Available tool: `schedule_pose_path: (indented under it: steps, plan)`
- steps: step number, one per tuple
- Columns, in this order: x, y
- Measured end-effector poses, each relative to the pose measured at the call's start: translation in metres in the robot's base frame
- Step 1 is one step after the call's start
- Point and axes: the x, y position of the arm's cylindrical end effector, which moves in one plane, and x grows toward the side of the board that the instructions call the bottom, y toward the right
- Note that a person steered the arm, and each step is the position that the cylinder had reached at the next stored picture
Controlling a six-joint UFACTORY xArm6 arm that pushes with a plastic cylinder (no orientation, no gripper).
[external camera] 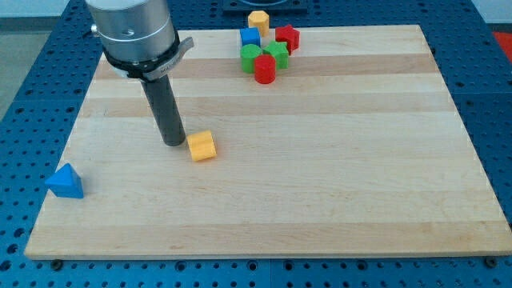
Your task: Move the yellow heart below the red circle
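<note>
Your tip (174, 142) sits on the counter (336, 184), just beside the yellow heart (202, 146), on the heart's left side in the view. Whether they touch, you cannot tell; any gap is slight. There is no hand on this rig: only the rod, so nothing opens, shuts or holds; it only pushes.

The red circle (265, 70) lies well away from the tip, up and to the view's right, at the lower edge of a tight cluster. Packed around it: a green block (251, 58) touching its upper left, a second green block (277, 53) just above and right, a blue block (250, 37) beyond those, a red block (288, 37) further right, and a yellow block (258, 21) at the counter's far edge. A blue triangle (65, 182) sits alone, down and left of the tip, out of play.

Judgement on the push:
- The heart must travel right and somewhat up. From the present side you push it rightward only.
- Work the tip round to the heart's lower left, so the line through the heart's middle aims just under the circle.
- Keep contact centred; an off-centre push will probably spin the heart off your line.
- Stop short. The counter below the circle is free, but overshoot likely knocks the circle into the green blocks.
- Slow, short strokes near the end; re-aim between them.
</note>
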Motion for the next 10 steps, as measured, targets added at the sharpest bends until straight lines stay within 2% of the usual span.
schedule_pose_path:
  steps: [2,3,4,5,6,7,8,10]
  plan:
    - [-0.001,-0.006]
    - [0.034,-0.023]
    - [0.030,0.001]
    - [0.022,0.053]
    - [0.020,0.061]
    - [0.046,0.060]
    - [0.050,0.061]
    - [0.008,0.083]
